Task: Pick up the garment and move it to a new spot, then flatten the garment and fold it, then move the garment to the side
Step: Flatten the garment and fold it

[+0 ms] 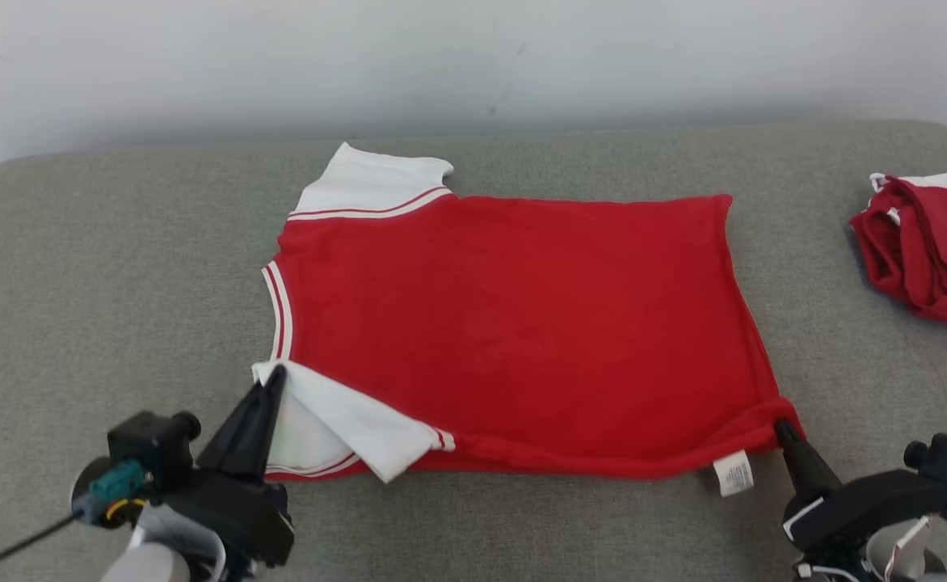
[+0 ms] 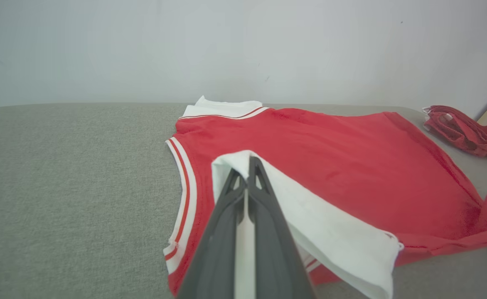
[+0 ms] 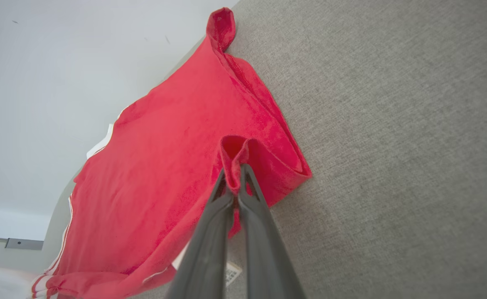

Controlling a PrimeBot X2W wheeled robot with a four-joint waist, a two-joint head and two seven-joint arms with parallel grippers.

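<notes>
The garment [image 1: 522, 323] is soft, matt cloth with a faintly fuzzy nap. The table [image 1: 102, 267] has a grey woven fabric cover, slightly rough. The left gripper [image 1: 278, 373] and right gripper [image 1: 782, 428] look like matt dark plastic. The wall [image 1: 473, 56] is smooth and matt.

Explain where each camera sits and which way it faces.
Head view: on the head, facing forward and down at the red shirt on the grey table; left pincer and right pincer show at the bottom.
Left wrist view: on the left wrist, facing along that shut pincer to the white sleeve it pinches.
Right wrist view: on the right wrist, facing along that shut pincer to the red hem corner it pinches.
Head and left wrist views share the crumpled red cloth at right.
</notes>
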